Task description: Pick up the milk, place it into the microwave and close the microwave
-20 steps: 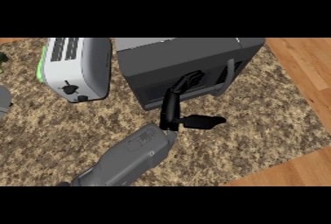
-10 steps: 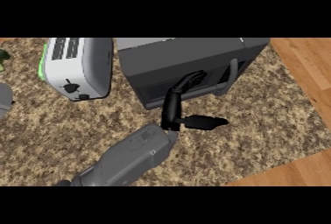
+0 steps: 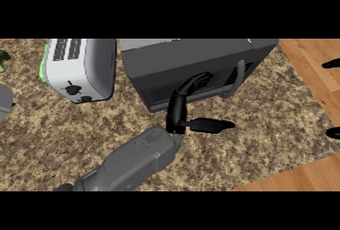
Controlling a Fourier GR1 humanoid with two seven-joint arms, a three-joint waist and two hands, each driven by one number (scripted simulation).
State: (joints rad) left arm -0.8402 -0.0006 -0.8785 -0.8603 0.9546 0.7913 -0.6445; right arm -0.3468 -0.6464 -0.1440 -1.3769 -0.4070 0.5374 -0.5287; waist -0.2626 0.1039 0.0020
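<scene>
The dark grey microwave (image 3: 179,58) stands at the top centre of the speckled counter, its door facing me and looking shut, with a grey vertical handle (image 3: 236,78) at the door's right. My left hand (image 3: 176,112) reaches up from the lower left. Its straight fingers (image 3: 194,84) rest against the door, and the thumb (image 3: 211,125) sticks out to the right. The hand holds nothing. No milk shows anywhere. Two small black bits of my right hand (image 3: 332,64) peek in at the right edge, too little to read.
A white toaster (image 3: 79,67) with a green stripe stands just left of the microwave. A grey round object (image 3: 3,102) and something green (image 3: 3,58) sit at the left edge. The counter (image 3: 60,134) ends on the right, where a wooden floor (image 3: 312,170) shows.
The left hand stays against the door, hardly moved. Black bits of the right hand have come into view at the right edge.
</scene>
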